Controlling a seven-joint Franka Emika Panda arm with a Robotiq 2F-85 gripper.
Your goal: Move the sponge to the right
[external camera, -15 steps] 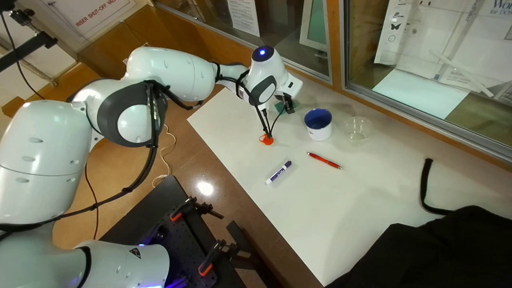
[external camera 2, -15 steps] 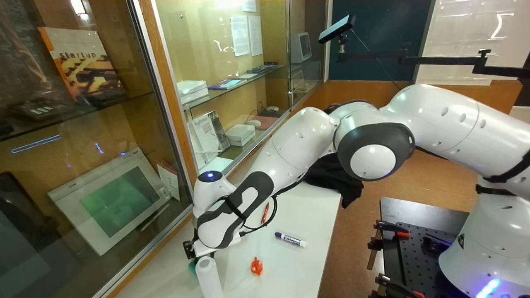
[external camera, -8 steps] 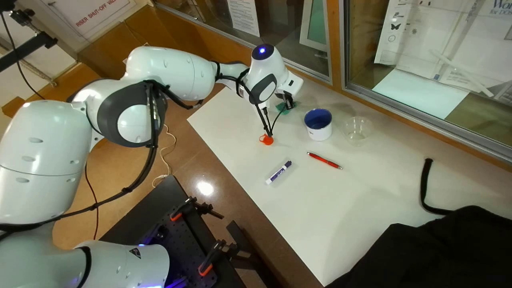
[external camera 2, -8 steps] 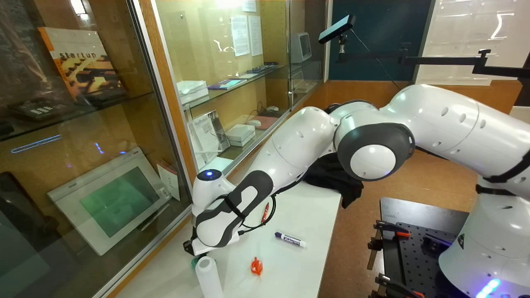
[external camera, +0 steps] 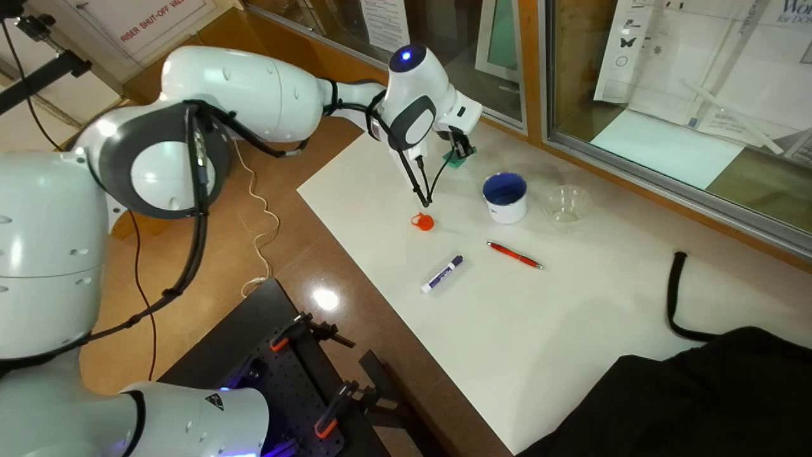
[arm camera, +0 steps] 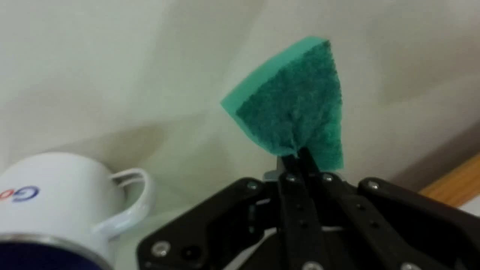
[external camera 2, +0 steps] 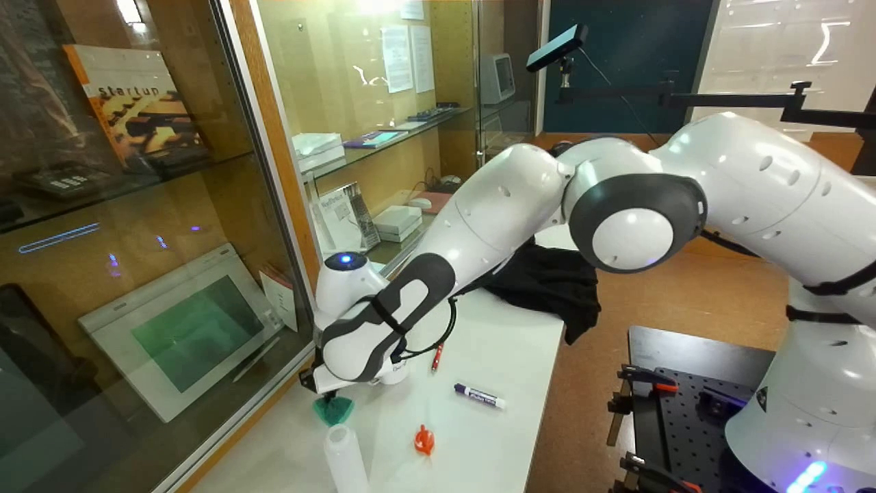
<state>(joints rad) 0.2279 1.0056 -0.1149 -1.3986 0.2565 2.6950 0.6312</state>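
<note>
Pinched nearly together, the gripper comes up from the bottom of the wrist view, a little right of centre, with a fold of the teal-green sponge held between its black fingertips. The soft material puckers at the grip and fans out from there toward the top of the frame, its darker, rough face showing and a paler layer running along its upper-left edge. One corner droops just to the right of the fingertips. At lower left, well apart from the sponge, is a white mug, its handle pointing right.

In an exterior view the sponge sits at the upper middle of the frame, below and partly behind the gripper, up and left of the mug. In an exterior view it shows at lower left, directly under the gripper, just above the top of a white cylinder in the frame. It is held clear of the white tabletop.
</note>
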